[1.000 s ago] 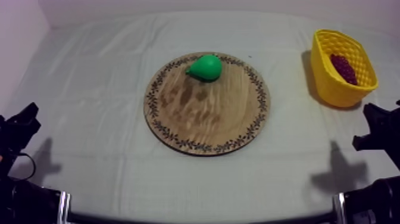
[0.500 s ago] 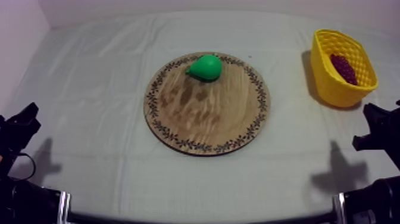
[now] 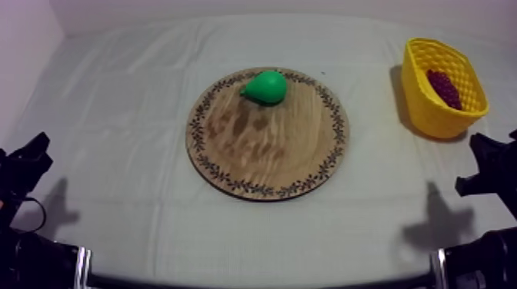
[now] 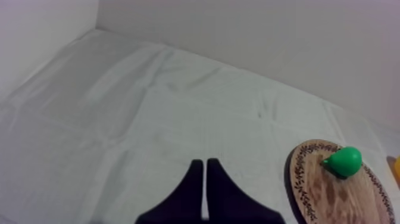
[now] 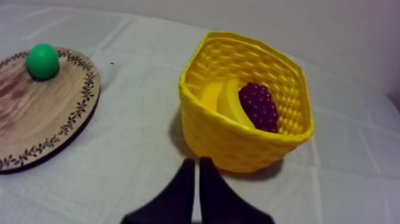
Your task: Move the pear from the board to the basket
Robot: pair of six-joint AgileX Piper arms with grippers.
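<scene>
Nothing has moved since a moment ago. The pear (image 3: 266, 87) still lies on the far part of the wooden board (image 3: 261, 157). The yellow basket (image 3: 428, 115) stands off to the right, with grapes (image 3: 444, 88) and a banana (image 5: 229, 102) in it. The left gripper (image 4: 203, 163) hovers above the table at its side, fingers pressed together on nothing. The right gripper (image 5: 197, 162) hovers too, fingers together, pointing at the basket.

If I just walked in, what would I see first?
A bright green pear sits near the far edge of the round wooden board in the middle of the table. At the right side stands a yellow basket holding purple grapes and a banana.
</scene>
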